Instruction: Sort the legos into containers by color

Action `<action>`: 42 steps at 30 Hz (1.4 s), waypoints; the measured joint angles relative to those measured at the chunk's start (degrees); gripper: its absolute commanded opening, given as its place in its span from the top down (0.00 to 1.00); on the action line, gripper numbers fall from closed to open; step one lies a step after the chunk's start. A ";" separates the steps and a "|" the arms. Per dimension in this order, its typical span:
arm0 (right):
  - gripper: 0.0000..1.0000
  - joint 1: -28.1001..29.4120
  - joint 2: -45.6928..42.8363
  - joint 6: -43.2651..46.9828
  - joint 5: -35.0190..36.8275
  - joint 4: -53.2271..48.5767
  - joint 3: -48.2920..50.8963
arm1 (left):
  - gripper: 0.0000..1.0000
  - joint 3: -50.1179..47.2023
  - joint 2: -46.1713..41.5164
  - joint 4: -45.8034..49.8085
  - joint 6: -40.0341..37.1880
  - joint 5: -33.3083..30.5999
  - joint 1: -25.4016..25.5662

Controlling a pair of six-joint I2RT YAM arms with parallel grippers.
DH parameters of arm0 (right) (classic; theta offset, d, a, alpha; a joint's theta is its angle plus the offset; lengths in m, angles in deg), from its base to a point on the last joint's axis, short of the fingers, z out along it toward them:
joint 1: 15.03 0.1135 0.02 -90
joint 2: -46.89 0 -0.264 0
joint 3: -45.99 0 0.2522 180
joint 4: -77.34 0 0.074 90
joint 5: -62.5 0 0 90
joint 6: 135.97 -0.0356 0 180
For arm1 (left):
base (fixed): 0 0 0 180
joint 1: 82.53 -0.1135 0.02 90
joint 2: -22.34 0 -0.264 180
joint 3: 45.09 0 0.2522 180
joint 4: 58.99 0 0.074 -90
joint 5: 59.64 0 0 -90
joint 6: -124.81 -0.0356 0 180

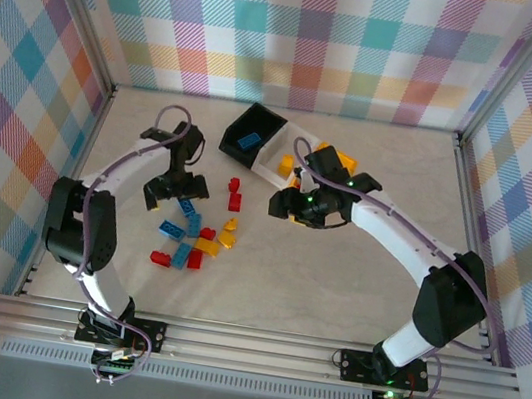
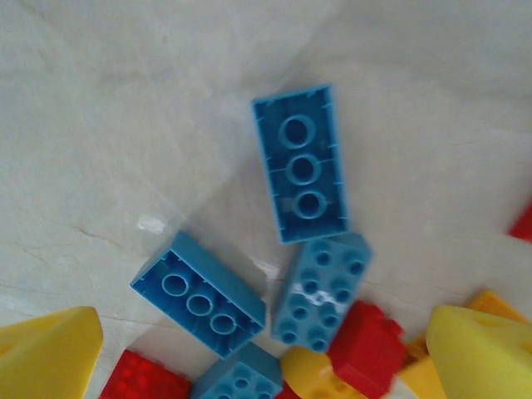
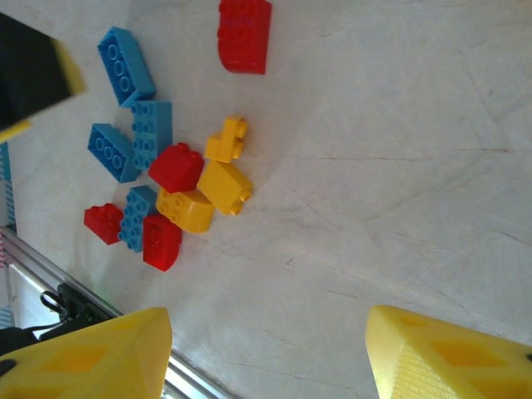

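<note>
Currently left fingers (image 2: 50,353) wide, empty, over blue legos (image 2: 299,162) in the mixed pile on worktop (image 1: 332,291). Right fingers (image 3: 432,357) wide, empty, just beside containers (image 1: 272,162). One blue brick (image 1: 248,140) lies in the black bin (image 1: 264,118).

White arm links (image 1: 398,231), black joints (image 1: 447,304), looping purple cables (image 1: 83,231), yellow end effector fingers (image 3: 449,353)
</note>
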 measured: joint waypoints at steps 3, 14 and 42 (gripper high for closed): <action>0.37 0.72 -0.02 -0.02 -0.02 0.09 0.02 | 0.02 -1.03 1.60 -2.08 0.83 0.00 -0.04; 0.36 2.19 -2.25 -0.07 0.20 0.22 1.55 | 0.12 -0.57 9.09 -8.61 0.90 0.96 -2.03; 0.36 2.19 -2.38 -0.02 2.43 -1.07 1.60 | 0.65 12.85 17.27 -8.68 0.09 5.95 -3.45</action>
